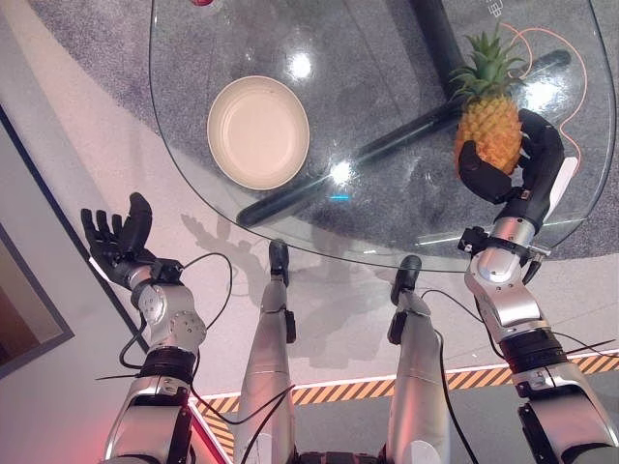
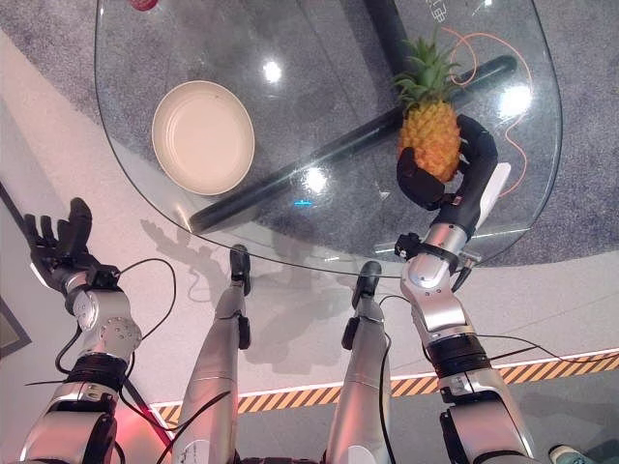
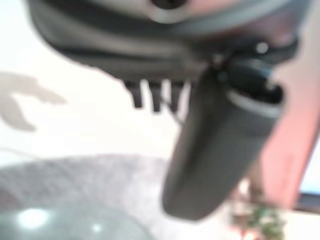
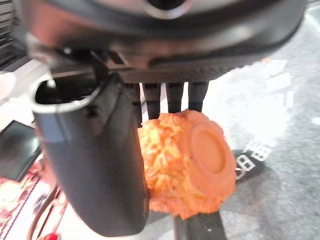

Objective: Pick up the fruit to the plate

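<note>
Left eye view: right hand [image 1: 511, 174] curls around the pineapple [image 1: 487, 130], well apart from the plate [image 1: 258, 131].

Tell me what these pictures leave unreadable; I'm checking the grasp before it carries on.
- Pineapple: whether it rests on the glass table or is lifted cannot be told from the eye views.
- Right hand: curled round the fruit; in the right wrist view its thumb hides much of the contact.
- Red thing: cut off by the top edge.
- Left hand: open, blurred in the left wrist view.
- Plate: shows nothing on it.
</note>
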Tool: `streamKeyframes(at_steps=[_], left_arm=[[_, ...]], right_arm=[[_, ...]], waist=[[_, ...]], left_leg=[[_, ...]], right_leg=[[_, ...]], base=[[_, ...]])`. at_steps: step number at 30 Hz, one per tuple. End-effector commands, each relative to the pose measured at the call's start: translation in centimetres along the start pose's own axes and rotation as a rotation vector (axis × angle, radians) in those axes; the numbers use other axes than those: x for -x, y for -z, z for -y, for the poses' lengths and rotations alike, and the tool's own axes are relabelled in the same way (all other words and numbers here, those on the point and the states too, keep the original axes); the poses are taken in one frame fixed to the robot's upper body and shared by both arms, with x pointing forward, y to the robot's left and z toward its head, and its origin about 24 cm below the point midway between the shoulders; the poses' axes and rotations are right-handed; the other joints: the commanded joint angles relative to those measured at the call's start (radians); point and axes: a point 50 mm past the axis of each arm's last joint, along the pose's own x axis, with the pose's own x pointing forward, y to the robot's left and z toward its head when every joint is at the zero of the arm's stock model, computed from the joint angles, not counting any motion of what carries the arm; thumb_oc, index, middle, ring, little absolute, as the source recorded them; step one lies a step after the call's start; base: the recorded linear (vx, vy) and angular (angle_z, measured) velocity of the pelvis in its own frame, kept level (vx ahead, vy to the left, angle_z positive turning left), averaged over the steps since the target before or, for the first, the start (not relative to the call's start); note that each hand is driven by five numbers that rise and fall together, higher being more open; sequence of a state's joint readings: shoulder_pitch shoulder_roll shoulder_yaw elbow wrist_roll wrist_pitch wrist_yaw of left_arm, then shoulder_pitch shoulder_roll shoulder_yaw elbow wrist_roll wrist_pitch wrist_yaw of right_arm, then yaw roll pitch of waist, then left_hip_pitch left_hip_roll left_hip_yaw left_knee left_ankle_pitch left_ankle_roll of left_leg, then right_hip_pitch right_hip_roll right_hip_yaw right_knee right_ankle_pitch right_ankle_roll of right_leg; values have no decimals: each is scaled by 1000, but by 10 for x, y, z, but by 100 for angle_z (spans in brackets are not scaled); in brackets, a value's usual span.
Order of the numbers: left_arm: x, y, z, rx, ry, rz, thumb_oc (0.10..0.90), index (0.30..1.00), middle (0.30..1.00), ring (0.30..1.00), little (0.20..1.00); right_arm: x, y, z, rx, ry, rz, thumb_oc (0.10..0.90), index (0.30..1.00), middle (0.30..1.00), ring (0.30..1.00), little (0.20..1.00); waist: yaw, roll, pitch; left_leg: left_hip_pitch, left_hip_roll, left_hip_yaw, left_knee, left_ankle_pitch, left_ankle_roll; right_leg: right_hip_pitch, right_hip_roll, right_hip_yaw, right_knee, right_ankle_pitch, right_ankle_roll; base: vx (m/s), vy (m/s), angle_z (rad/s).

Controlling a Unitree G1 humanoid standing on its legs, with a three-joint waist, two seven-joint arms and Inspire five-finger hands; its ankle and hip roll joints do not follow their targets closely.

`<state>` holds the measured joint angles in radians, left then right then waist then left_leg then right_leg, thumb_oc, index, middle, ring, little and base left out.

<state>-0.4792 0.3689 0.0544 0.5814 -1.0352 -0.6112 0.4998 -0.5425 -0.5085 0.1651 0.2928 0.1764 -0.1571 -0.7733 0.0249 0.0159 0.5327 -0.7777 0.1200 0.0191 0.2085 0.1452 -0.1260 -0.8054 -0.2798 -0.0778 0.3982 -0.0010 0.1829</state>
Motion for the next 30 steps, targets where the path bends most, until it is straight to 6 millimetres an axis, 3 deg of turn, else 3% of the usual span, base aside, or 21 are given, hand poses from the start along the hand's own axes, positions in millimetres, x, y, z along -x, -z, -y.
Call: streamKeyframes(at_steps=[1,7,15,23,30], left_arm=[[-11,-55,29,75,103,292,800,900,900,900,900],[17,-60,77,129,387,342,800,900,900,900,900],[38,-64,119,146,717,303,800,900,900,900,900],[62,-58,153,119,1007,183,800,900,900,900,900],[71,-51,168,100,1113,103,800,900,900,900,900]], right_arm=[[-11,-54,12,-69,104,293,100,300,300,300,200],[-5,-70,6,-43,79,405,100,300,300,300,200],[-4,-88,1,-48,56,493,100,300,300,300,200],[-1,-107,-3,-78,14,584,100,300,300,300,200],[-1,-117,-7,-92,-36,628,100,300,300,300,200]], waist=[[-9,-19,-13],[-6,-23,-13],[-10,-26,-13],[-23,-21,-13],[-31,-20,-13]], left_leg=[[26,-14,-12,93,-119,25],[29,-13,-15,94,-124,28],[43,-9,-10,89,-125,30],[58,-7,1,81,-124,32],[64,-5,9,78,-121,31]], right_leg=[[45,17,-63,-100,60,-49],[54,17,-62,-103,60,-46],[69,18,-64,-108,63,-42],[77,20,-57,-116,70,-37],[82,19,-55,-125,77,-33]], base=[[0,0,0],[2,-5,0],[0,0,0],[0,0,0],[-1,2,0]])
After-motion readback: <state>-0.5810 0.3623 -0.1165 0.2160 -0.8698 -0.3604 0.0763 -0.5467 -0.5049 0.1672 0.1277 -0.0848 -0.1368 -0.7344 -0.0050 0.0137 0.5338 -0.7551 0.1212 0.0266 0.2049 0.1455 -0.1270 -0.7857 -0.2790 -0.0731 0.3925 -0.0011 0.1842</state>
